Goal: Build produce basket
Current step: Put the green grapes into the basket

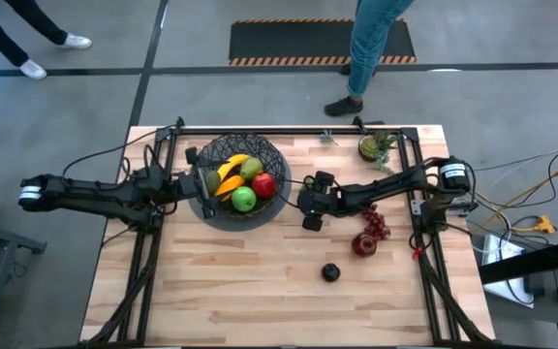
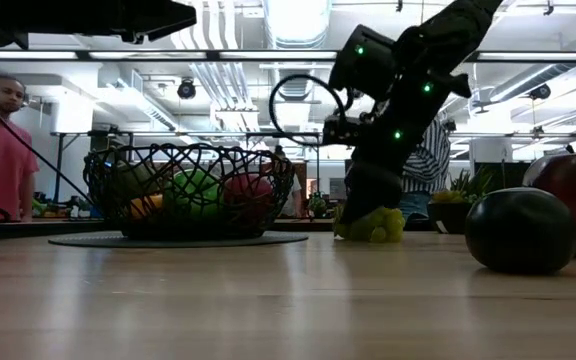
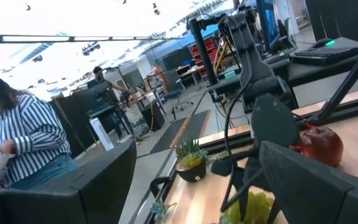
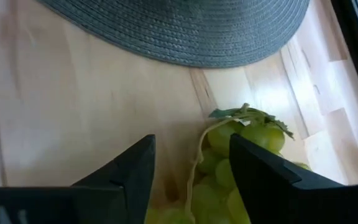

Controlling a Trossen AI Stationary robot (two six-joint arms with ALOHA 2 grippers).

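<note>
The right gripper (image 4: 188, 171) is reaching down over the bunch of pale green grapes (image 4: 241, 165), its two dark fingers (image 4: 263, 168) standing partly apart on either side of the stem, not clamping. The bunch is lying on the light wooden table (image 1: 260, 291), just beside the round grey woven mat (image 4: 185, 28) under the large black wire-mesh basket (image 1: 238, 179), stem end pointing toward the mat. The left gripper (image 1: 194, 181) is waiting wide high above the basket's left side.
</note>
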